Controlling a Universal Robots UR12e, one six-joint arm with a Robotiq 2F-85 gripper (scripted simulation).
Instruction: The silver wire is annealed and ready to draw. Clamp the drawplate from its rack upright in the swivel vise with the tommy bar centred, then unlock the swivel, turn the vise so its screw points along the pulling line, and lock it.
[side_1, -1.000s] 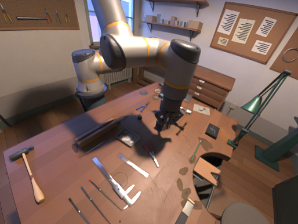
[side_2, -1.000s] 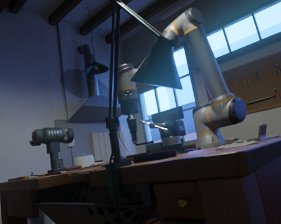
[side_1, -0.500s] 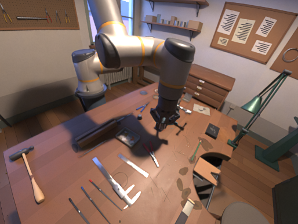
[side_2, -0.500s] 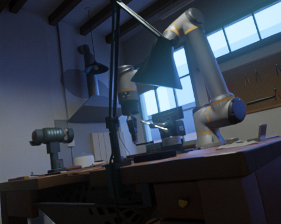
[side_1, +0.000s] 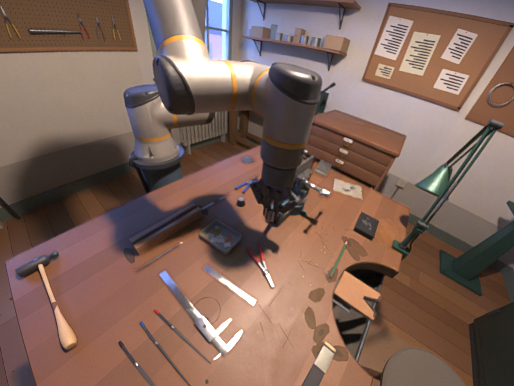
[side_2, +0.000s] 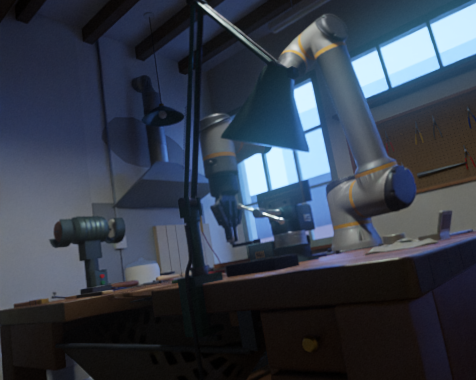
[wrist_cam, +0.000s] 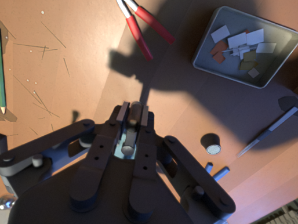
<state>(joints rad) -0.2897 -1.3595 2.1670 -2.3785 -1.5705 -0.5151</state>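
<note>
Near the middle of the bench the swivel vise stands just behind my gripper. Its screw and shiny tommy bar stick out toward the gripper's side. A thin dark lever, likely the vise's swivel lock handle, is held between my closed fingers. It runs out low from the vise base. The drawplate and its rack lie left of the gripper in the side view.
Behind the vise stand a chest of drawers and the arm's base. A tray of scraps, red-handled pliers, a small round weight and a green pencil lie around the gripper. A lamp stands at the right edge.
</note>
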